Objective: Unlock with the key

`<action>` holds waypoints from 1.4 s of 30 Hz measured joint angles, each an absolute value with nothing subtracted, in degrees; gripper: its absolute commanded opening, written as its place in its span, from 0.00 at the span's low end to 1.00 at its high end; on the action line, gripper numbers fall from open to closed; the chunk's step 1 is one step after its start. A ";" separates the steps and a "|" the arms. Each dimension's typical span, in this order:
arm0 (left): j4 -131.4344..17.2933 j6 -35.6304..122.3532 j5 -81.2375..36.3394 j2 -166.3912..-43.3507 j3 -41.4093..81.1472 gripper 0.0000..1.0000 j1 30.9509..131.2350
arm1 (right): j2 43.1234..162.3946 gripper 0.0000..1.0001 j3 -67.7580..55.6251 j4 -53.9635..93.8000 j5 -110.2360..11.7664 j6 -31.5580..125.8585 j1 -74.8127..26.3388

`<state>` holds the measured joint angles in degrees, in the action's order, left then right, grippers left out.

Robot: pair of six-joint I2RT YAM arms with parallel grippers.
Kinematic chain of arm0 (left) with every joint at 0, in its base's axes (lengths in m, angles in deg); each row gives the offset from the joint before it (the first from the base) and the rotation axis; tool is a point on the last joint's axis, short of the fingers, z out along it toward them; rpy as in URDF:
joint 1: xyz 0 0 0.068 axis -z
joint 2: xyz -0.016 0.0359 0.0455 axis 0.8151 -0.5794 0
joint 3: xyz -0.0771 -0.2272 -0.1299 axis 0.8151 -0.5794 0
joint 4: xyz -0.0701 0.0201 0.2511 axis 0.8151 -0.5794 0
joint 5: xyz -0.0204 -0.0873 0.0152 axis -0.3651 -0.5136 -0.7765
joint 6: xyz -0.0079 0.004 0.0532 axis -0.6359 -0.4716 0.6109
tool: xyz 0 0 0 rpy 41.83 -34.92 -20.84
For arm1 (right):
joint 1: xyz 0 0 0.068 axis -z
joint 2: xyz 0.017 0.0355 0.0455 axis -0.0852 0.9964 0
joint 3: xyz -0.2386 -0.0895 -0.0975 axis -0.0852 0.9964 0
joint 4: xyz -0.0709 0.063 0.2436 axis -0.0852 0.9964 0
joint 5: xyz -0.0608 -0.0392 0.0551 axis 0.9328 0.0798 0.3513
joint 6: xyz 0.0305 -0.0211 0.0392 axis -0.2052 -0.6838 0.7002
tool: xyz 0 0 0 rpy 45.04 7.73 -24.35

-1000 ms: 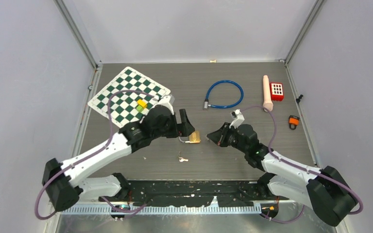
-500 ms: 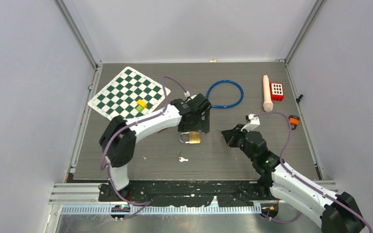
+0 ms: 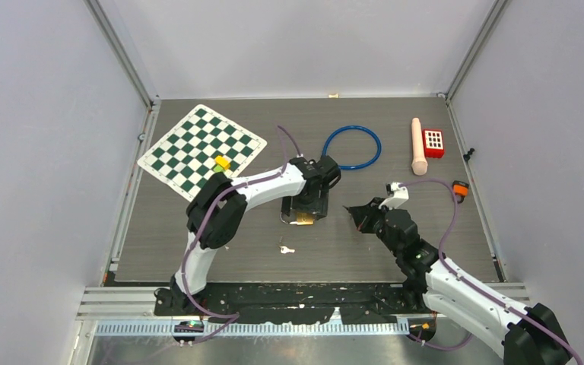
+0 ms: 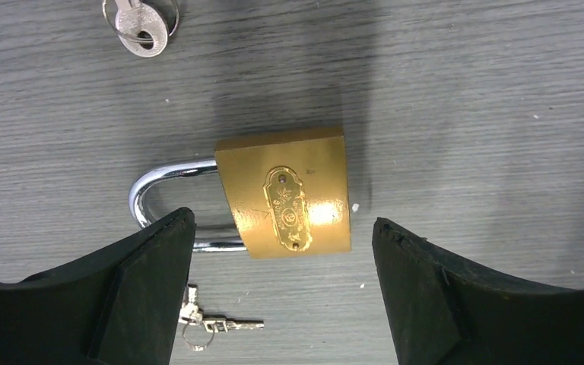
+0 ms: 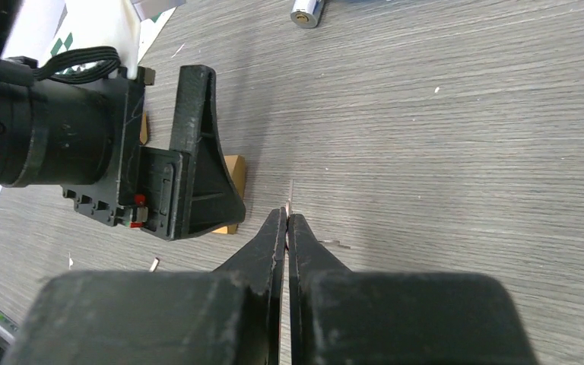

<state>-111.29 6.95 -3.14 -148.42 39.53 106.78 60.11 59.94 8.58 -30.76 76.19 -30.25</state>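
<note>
Chessboard mat (image 3: 201,146): lies at the worktop's (image 3: 365,251) far left, one corner close to the left rail; a yellow block (image 3: 222,161) sits on its near-right part.
Small keys (image 4: 213,325): flat on the worktop, just on the near side of the padlock, apart from it.
Silver key (image 4: 143,30): on a ring, beyond the padlock, well apart.
Padlock (image 4: 289,199): mid-worktop, lying flat; shackle shut and pointing left.
Left gripper (image 4: 283,228): over the padlock; jaws wide, one on either side of the brass body; the left finger overlaps the shackle in the wrist view.
Blue cable loop (image 3: 351,147): just beyond the left gripper.
Right gripper (image 5: 287,217): jaws pressed together, low, just right of the padlock; a strip of bare worktop between; whether they hold anything cannot be told.
Right edge: beige cylinder (image 3: 419,146) and red box (image 3: 433,142) side by side, near the far right corner.
</note>
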 measured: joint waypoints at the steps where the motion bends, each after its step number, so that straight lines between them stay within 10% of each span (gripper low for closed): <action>1: -111.29 6.95 -3.01 -148.92 39.66 0.84 106.78 | 60.27 0.05 60.01 8.49 -30.79 76.21 -30.25; 14: -112.41 1.03 0.77 -153.60 44.47 0.70 106.14 | 60.27 0.05 60.20 7.36 -31.22 76.45 -30.25; 22: -111.90 -0.21 1.73 -153.62 44.21 0.36 106.06 | 59.50 0.05 60.22 7.38 -31.44 76.50 -30.25; 32: -102.37 5.80 1.82 -143.79 29.02 0.05 104.88 | 60.20 0.05 60.22 6.79 -33.98 76.43 -30.25; 42: -89.65 11.87 -5.32 -127.48 9.17 0.00 103.06 | 65.14 0.05 60.03 2.70 -42.76 76.67 -30.25</action>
<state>-89.65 11.87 -5.32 -127.48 9.17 103.06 65.14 60.03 2.70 -42.76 76.67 -30.25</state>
